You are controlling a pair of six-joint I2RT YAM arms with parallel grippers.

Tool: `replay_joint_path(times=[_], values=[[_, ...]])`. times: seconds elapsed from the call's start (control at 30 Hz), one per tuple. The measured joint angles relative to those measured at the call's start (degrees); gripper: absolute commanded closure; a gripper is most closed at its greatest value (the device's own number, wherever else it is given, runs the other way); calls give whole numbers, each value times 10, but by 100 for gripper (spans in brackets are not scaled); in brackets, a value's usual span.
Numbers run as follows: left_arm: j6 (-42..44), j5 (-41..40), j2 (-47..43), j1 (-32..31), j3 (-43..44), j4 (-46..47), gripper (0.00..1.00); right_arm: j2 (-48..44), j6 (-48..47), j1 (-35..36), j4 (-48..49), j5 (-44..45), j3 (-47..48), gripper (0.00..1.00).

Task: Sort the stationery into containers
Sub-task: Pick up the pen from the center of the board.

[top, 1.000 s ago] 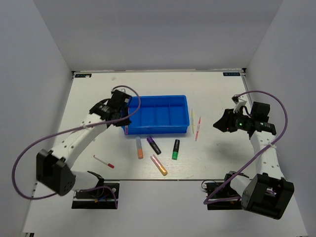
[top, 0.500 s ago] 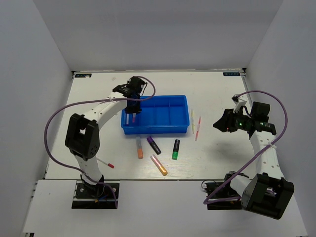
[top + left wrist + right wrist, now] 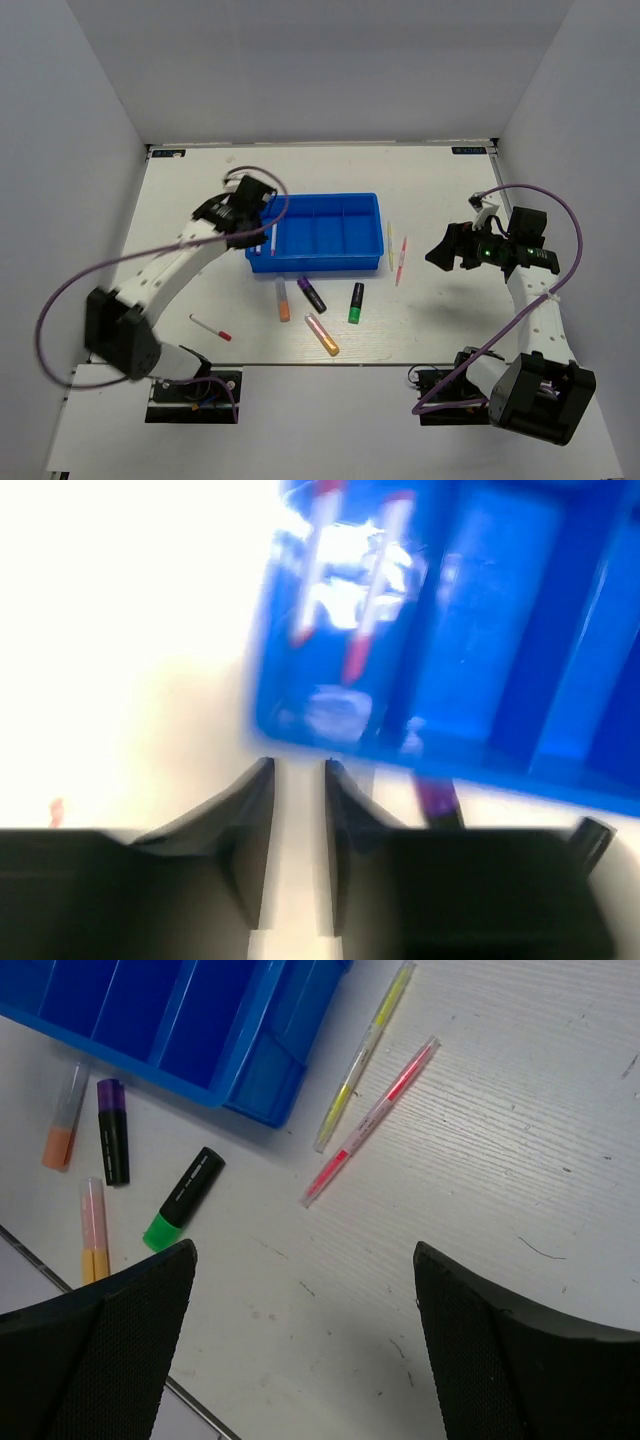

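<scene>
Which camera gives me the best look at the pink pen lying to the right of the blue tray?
The right wrist view: there the pink pen lies large and sharp, beside the yellow pen. The top external view shows it only as a thin, faint sliver. The left wrist view does not show it at all.

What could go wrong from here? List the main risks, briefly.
1. The yellow pen and pink pen lie close together, so the open right pincer may catch both or roll one away.
2. The partly open left pincer sits right at the left end of the blue tray and could nudge it.
</scene>
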Motion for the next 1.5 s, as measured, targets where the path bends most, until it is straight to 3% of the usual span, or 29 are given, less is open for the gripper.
replay_joint_path(times=[0.03,0.07,0.1,0.13,0.2,0.3,0.47,0.77,0.9,1.0,1.17,1.27,1.4,1.5], values=[[-28,-15,-55,-4,-37,-15,53,-1,-1,0,-2,0,0,10],[-61,-27,-113,-5,-74,-26,48,-3,-2,0,-3,-1,0,19],[-94,-35,-167,-1,-112,-30,46,-4,-5,0,-5,-2,0,33],[-126,-42,-219,10,-148,-43,46,-4,-8,0,-5,-6,0,60],[-181,-50,-297,38,-210,-66,45,-4,-12,0,-8,-14,0,68],[-235,-50,-331,80,-292,-99,45,-4,-11,0,-10,-22,1,64],[-282,-16,-300,115,-382,-109,43,-4,-12,0,-10,-26,1,57],[-318,17,-268,139,-438,-75,42,-10,-12,-4,-10,-26,1,54],[-332,31,-263,152,-465,-30,46,-10,-12,-6,-10,-26,1,54],[-332,34,-269,160,-473,-14,51,-10,-12,-10,-10,-26,1,54],[-333,28,-269,165,-480,0,73,-10,-12,-17,-10,-26,1,52],[-332,28,-268,173,-482,12,80,-10,-12,-21,-10,-28,1,52],[-324,34,-254,182,-477,16,100,-10,-12,-24,-10,-30,1,52],[-313,40,-244,187,-471,18,100,-10,-12,-28,-10,-31,1,52]])
